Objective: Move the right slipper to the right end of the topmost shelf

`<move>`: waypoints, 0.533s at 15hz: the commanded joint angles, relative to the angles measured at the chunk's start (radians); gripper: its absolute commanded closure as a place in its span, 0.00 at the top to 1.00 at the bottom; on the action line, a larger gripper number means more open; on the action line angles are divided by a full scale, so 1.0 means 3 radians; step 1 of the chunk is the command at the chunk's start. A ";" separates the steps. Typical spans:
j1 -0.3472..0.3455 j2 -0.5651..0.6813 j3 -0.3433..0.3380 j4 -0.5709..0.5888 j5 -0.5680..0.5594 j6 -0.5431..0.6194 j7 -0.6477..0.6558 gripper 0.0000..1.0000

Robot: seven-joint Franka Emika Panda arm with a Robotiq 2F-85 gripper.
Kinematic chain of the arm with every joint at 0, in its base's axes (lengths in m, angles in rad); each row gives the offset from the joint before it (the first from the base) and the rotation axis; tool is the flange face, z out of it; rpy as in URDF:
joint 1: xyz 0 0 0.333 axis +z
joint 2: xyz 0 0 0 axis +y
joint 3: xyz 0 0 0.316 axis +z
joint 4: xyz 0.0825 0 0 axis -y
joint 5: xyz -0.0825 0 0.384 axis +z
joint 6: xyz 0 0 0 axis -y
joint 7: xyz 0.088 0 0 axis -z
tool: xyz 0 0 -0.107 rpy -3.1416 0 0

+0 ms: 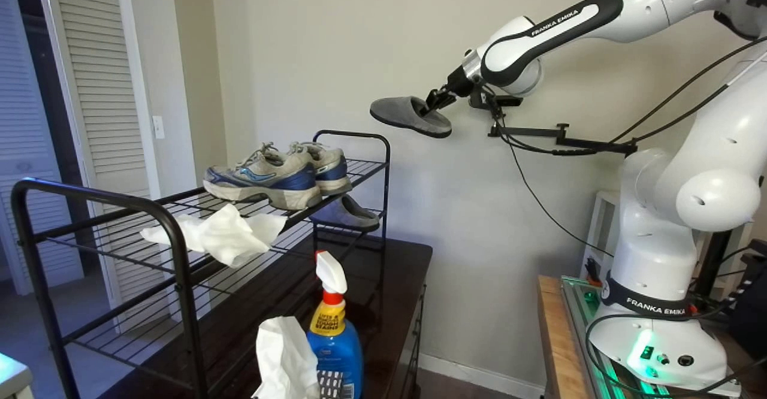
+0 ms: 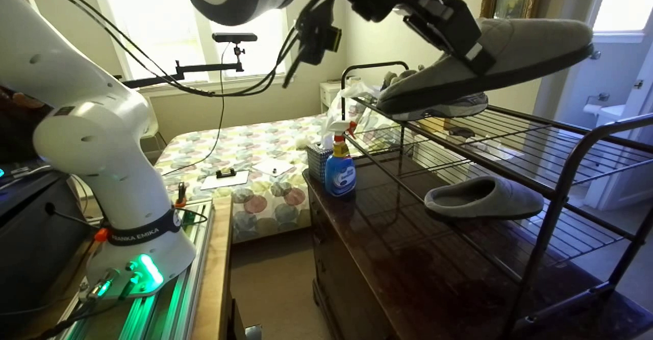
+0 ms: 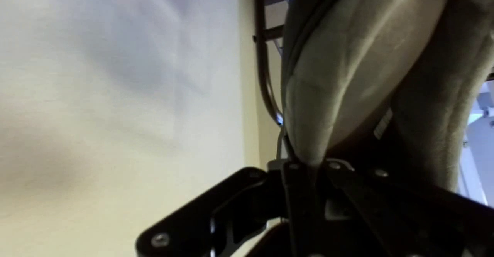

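Note:
The right slipper, dark grey with a thin black sole, hangs in the air in both exterior views (image 1: 398,110) (image 2: 535,49). My gripper (image 1: 425,111) is shut on its heel-side rim; the grip also shows in the wrist view (image 3: 314,170), where the slipper (image 3: 320,91) fills the upper right. The topmost shelf (image 1: 367,177) is the upper wire tier of the black rack; its front rail shows in an exterior view (image 2: 479,159). The slipper is above rack height, off the rack's end beyond the sneakers. The other slipper (image 2: 510,202) lies on a lower tier.
Two grey-white sneakers with blue side panels (image 1: 263,177) stand on the topmost shelf, near a curved end rail (image 1: 388,147). White tissue (image 1: 225,234) lies on that shelf. A blue spray bottle (image 2: 341,174) and a tissue box (image 2: 319,161) stand on the dark dresser (image 1: 413,255).

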 commanded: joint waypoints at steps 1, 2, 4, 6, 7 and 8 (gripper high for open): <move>0.0623 0.0042 -0.0325 0.0337 0.0260 -0.0263 -0.0193 0.01; 0.0761 0.0100 -0.0398 0.0462 0.0295 -0.0364 -0.0188 0.01; 0.1053 0.0240 -0.0611 0.0716 0.0393 -0.0618 -0.0239 0.01; 0.0730 0.0181 -0.0315 0.0503 0.0483 -0.0483 -0.0277 0.05; 0.0783 0.0227 -0.0357 0.0570 0.0506 -0.0527 -0.0296 0.05; 0.0802 0.0259 -0.0374 0.0603 0.0518 -0.0543 -0.0308 0.05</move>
